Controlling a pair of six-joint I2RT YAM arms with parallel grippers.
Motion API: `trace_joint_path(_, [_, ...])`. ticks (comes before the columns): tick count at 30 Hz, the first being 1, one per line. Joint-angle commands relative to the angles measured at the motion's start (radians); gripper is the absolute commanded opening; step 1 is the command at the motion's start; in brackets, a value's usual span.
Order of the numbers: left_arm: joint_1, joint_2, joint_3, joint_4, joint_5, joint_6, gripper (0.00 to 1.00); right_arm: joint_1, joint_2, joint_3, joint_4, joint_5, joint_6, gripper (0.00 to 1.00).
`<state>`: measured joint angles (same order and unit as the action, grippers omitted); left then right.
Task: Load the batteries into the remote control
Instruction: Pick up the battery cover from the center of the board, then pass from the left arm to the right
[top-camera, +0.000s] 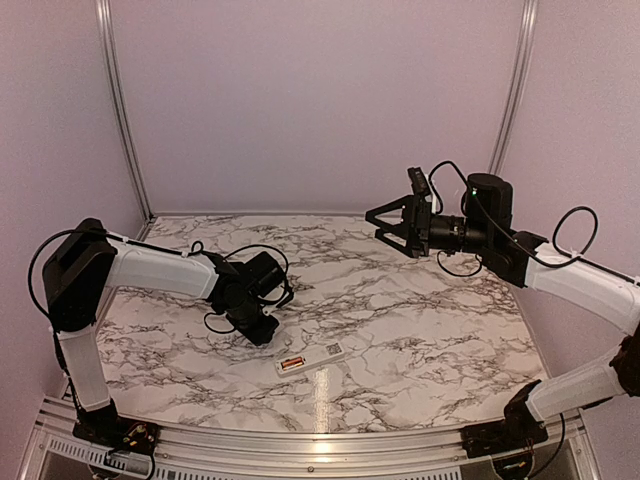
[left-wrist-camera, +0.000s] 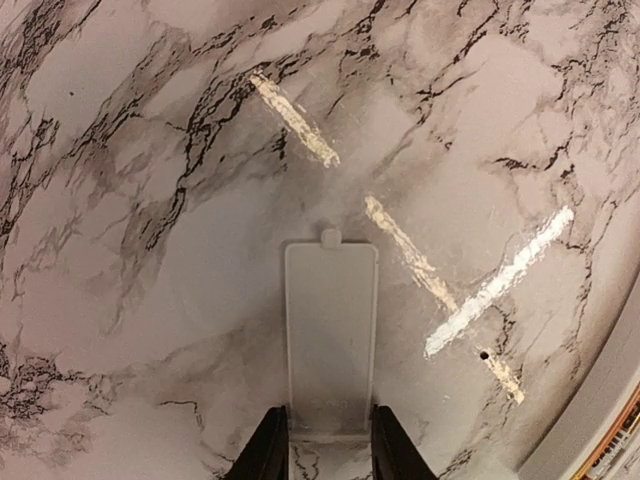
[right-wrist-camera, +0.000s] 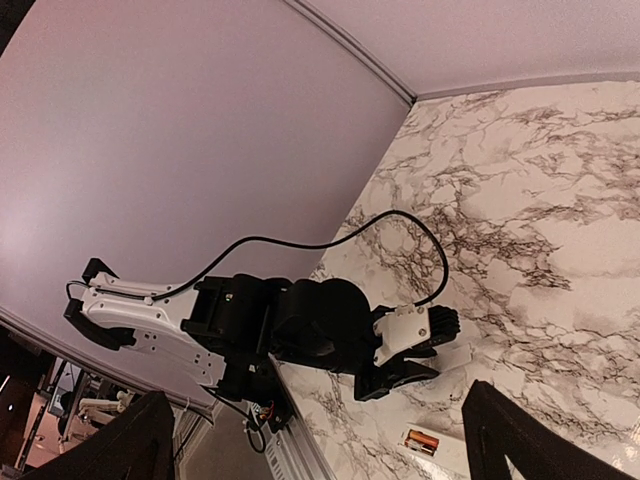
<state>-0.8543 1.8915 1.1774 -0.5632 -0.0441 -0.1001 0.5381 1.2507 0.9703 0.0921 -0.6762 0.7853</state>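
Nearest the arm bases, flat on the white-and-grey marbled tabletop (top-camera: 420, 330): slim white plastic remote control (top-camera: 318, 354), bay face up, with reddish-orange batteries (top-camera: 292, 364) seemingly seated inside; too small to count or to check for flush seating.

Just beyond, low over the table: left gripper (left-wrist-camera: 330, 445), narrowed onto the near end of a thin translucent white rectangular cover plate (left-wrist-camera: 330, 320), tab pointing away. Probably next: closing the bay.

Risks there: pinched only at one end, so prone to pivoting or slipping out under any push. Also liable to ride up on a proud battery, or to shove the unbraced remote across the slick marble.

Farthest back and raised high: right gripper (top-camera: 380, 228), spread wide, holding nothing, well apart from the remote, so no bracing on offer.
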Motion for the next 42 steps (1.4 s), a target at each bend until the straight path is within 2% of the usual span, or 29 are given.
trace_joint_path(1, [0.001, 0.008, -0.013, -0.099, 0.024, 0.008, 0.19, -0.012, 0.006, -0.010, 0.026, -0.005, -0.002, 0.99])
trace_joint_path(10, [-0.002, -0.072, 0.004, -0.076, -0.016, 0.015, 0.16, -0.012, 0.031, -0.038, 0.008, 0.016, -0.069, 0.99])
trace_joint_path(18, [-0.018, -0.146, 0.014, -0.050, -0.040, 0.040, 0.13, -0.012, 0.117, -0.062, 0.008, -0.012, -0.134, 0.97])
trace_joint_path(32, [-0.147, -0.258, 0.075, 0.034, -0.049, 0.088, 0.13, 0.034, 0.256, -0.075, 0.158, -0.161, -0.087, 0.72])
trace_joint_path(42, [-0.192, -0.319, 0.090, 0.102, -0.045, 0.096, 0.13, 0.102, 0.325, -0.066, 0.233, -0.213, -0.040, 0.69])
